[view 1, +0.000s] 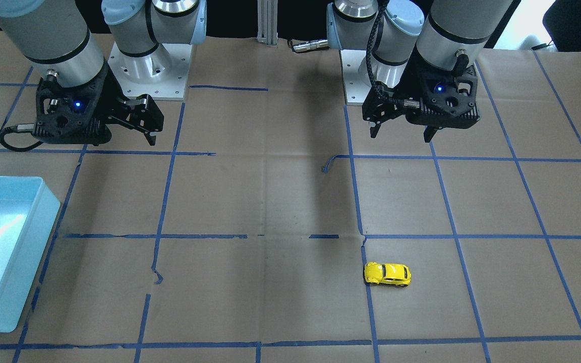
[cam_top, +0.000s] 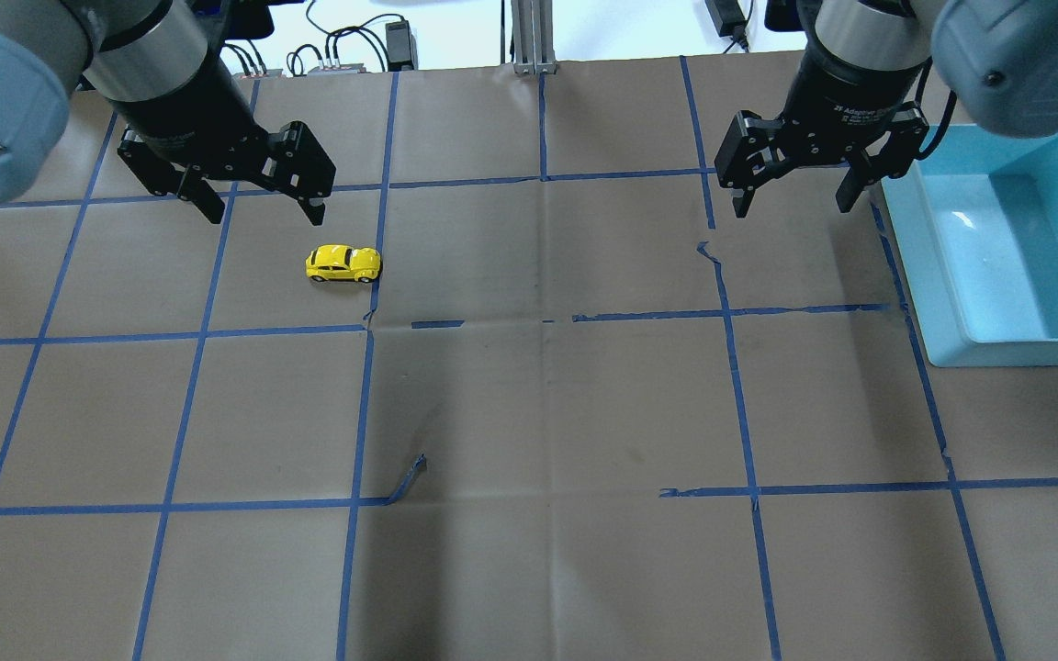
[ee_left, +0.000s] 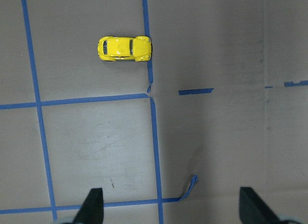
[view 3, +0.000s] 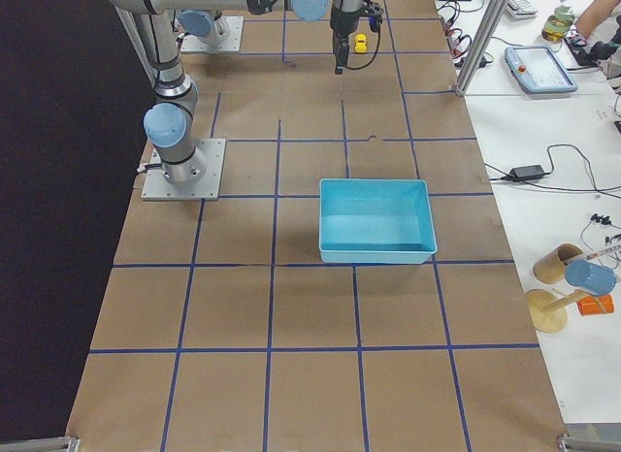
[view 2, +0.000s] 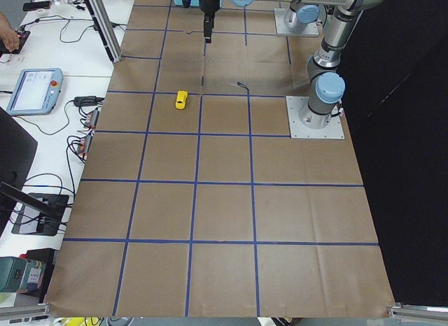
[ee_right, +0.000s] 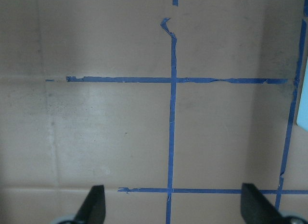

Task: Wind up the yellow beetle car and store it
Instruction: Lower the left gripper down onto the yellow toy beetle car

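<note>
The yellow beetle car (cam_top: 343, 264) stands on its wheels on the brown paper table, beside a blue tape line. It also shows in the front view (view 1: 387, 274), the left wrist view (ee_left: 125, 48) and both side views (view 2: 181, 100) (view 3: 360, 44). My left gripper (cam_top: 263, 218) is open and empty; it hovers above the table just behind and left of the car (view 1: 401, 136) (ee_left: 173, 207). My right gripper (cam_top: 793, 207) is open and empty, above the table near the bin (view 1: 141, 132) (ee_right: 174, 205).
A light-blue empty bin (cam_top: 951, 312) sits at the table's right side, beside my right gripper (view 1: 43, 201) (view 3: 374, 250). Blue tape lines form a grid on the paper, with a few peeled ends (cam_top: 408, 477). Operator desks with cables lie beyond the far edge.
</note>
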`<state>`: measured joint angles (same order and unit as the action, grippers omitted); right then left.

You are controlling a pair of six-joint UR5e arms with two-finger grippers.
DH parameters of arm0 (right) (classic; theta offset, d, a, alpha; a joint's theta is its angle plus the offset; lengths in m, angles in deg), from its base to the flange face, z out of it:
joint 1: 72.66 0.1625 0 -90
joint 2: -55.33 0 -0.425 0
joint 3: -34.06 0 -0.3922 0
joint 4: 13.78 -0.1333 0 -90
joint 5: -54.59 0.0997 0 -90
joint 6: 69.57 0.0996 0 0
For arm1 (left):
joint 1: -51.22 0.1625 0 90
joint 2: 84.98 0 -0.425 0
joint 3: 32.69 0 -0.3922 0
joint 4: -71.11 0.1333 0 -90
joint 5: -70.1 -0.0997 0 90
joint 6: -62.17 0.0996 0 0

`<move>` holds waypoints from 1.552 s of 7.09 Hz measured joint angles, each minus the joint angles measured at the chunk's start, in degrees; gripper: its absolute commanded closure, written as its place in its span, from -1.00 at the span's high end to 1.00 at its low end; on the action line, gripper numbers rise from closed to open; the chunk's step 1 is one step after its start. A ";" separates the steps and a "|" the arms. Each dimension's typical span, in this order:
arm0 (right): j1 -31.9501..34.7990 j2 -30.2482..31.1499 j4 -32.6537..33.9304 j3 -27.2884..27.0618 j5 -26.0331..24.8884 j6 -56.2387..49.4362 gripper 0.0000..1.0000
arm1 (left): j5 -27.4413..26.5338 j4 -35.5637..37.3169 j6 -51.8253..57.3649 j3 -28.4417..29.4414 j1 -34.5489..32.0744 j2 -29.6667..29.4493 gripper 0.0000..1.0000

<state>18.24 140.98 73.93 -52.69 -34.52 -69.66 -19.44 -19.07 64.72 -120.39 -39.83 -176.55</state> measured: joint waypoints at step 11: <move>0.29 0.05 0.06 0.40 -0.12 0.98 1.00 | -5.88 16.44 56.40 -0.63 0.37 -18.67 0.97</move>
<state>18.52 141.03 73.99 -52.29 -34.64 -68.67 -25.32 -2.63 121.12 -121.02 -39.47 -195.22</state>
